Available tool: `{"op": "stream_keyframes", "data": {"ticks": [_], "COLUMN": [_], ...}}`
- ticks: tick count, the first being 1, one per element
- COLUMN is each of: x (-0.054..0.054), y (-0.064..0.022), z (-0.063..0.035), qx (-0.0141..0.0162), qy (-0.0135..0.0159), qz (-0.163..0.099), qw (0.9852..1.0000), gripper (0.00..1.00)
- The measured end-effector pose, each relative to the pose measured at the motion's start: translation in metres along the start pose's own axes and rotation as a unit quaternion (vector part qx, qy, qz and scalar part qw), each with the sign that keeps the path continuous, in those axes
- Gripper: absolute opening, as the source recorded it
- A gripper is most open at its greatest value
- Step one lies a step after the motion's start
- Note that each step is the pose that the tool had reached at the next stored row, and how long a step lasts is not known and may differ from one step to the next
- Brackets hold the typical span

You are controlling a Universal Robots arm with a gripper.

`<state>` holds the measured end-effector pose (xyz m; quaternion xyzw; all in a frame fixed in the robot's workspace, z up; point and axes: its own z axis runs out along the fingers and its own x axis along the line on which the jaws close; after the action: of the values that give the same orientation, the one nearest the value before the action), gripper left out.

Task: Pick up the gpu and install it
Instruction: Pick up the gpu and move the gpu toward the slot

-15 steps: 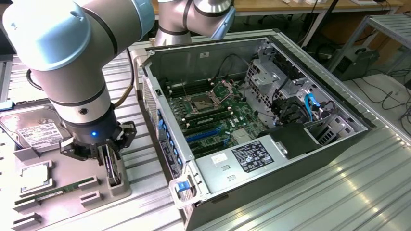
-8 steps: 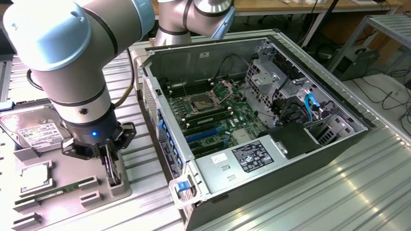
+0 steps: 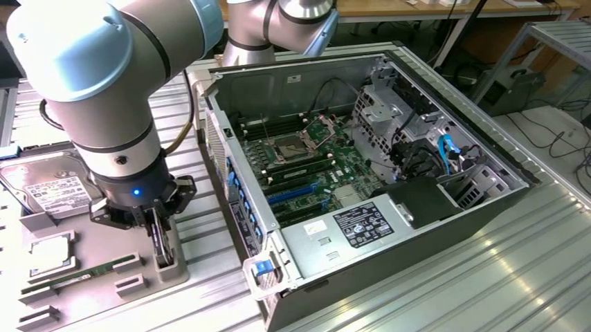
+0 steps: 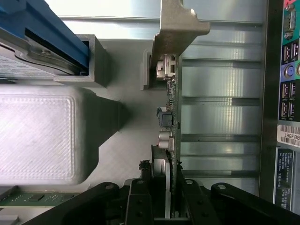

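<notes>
Over at the exterior view's left of the open computer case (image 3: 369, 138), the pick-up is the step in hand. The gripper (image 3: 162, 242) is down on the grey holder (image 3: 176, 273). The gpu (image 3: 167, 254) stands on edge in its slot there, just beside the case wall, and by the look of it is not yet lifted.

The wrist view tells it best. The gripper (image 4: 165, 183) straddles the card, with one finger (image 4: 140, 201) against the cooler side and the other against the board side. I'd call that pinching the gpu (image 4: 171, 117), as I can make out no gap. The silvery bracket (image 4: 178, 28) sits at the far end, its foot tucked into the holder's notch.

My read is that freeing it calls for a straight pull along the slot with no twist, because the bracket end is captured and the card is thin.

The arm (image 3: 102, 90) stands over the spot with its wrist pointed squarely down and its blue ring lit. The hard drive (image 3: 46, 187) and memory stick (image 3: 88, 271) lie close by.
</notes>
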<state>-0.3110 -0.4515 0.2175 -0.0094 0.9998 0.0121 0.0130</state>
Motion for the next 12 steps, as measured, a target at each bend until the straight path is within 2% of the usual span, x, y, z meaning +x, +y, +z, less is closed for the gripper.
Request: {"op": "stream_keyframes", "data": {"ticks": [12], "x": [0.0000], "y": [0.0000], "z": [0.0001], "qx": [-0.0003], "qy": [-0.0001], "qz": [0.000], "qw": [1.0000], "gripper": [0.28]}}
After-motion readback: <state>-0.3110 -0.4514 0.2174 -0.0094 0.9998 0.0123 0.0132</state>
